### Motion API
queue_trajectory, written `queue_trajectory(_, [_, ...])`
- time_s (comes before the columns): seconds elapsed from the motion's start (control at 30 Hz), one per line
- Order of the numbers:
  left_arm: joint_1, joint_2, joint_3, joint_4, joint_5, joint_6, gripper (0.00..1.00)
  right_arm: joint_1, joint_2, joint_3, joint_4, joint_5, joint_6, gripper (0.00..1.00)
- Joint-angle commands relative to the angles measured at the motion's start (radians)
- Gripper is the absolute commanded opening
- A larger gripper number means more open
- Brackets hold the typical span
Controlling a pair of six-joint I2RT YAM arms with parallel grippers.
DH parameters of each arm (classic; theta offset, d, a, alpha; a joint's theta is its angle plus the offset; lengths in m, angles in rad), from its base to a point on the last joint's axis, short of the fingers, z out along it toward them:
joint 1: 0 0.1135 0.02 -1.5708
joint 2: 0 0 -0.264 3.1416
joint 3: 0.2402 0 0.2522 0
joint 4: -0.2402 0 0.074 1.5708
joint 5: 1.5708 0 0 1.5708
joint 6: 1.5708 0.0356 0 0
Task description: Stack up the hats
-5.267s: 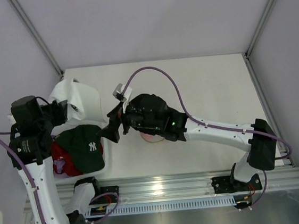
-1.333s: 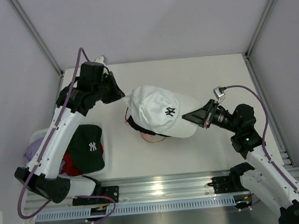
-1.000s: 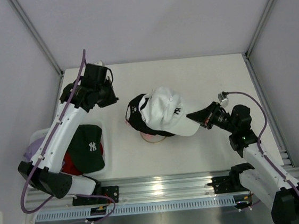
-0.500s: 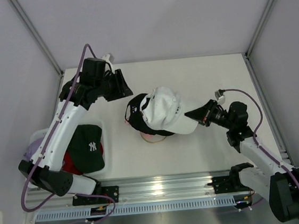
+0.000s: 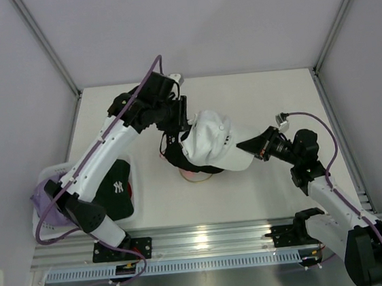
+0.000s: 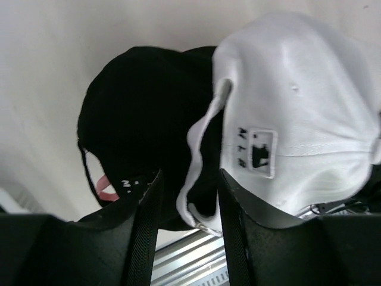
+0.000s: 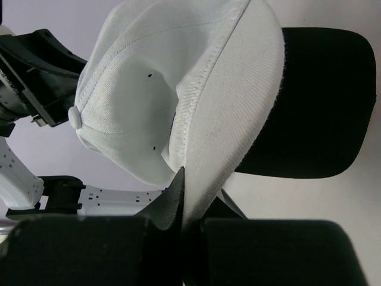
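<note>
The white hat [image 5: 213, 141] lies tilted over a black hat [image 5: 177, 157] at the table's middle, with a round pinkish stand [image 5: 194, 175] showing beneath. My right gripper [image 5: 260, 147] is shut on the white hat's brim [image 7: 232, 113], pinched flat between its jaws [image 7: 189, 190]. My left gripper [image 5: 181, 126] stands open at the hat's back. In the left wrist view its fingers [image 6: 146, 220] straddle the white hat's rear edge [image 6: 199, 173] without pressing it. The black hat [image 6: 143, 119] sits behind.
A white mesh basket [image 5: 49, 174] stands at the near left. It holds a dark green hat with a white NY logo [image 5: 117, 186], a red hat [image 5: 136, 190] under it, and a lavender one [image 5: 41, 198]. The aluminium rail [image 5: 208, 240] runs along the near edge.
My left arm has swung right to the back of the white hat and its jaws have opened. The right gripper keeps its hold on the brim, nearly still.
</note>
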Motion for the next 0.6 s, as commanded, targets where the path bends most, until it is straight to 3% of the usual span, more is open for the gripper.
queue_trajectory(0.0, [-0.006,0.000,0.016,-0.072,-0.120,0.030,0.45,-0.007,-0.018,0.048,0.009,0.022,-0.032,0.00])
queue_trajectory(0.17, [-0.008,0.020,0.010,-0.104,-0.197,0.024,0.31,-0.004,-0.015,0.051,0.018,0.020,-0.027,0.00])
queue_trajectory(0.2, [-0.006,0.023,0.010,-0.104,-0.203,0.021,0.23,-0.007,-0.015,0.052,0.015,0.018,-0.027,0.00])
queue_trajectory(0.3, [-0.006,0.020,0.008,-0.089,-0.164,0.023,0.14,-0.007,-0.018,0.055,0.011,0.018,-0.029,0.00])
queue_trajectory(0.43, [-0.008,0.025,-0.002,-0.064,-0.115,0.023,0.15,-0.005,-0.021,0.058,0.005,0.020,-0.031,0.00])
queue_trajectory(0.57, [-0.017,0.028,-0.027,-0.049,-0.082,0.027,0.22,-0.005,-0.021,0.060,-0.001,0.018,-0.035,0.00])
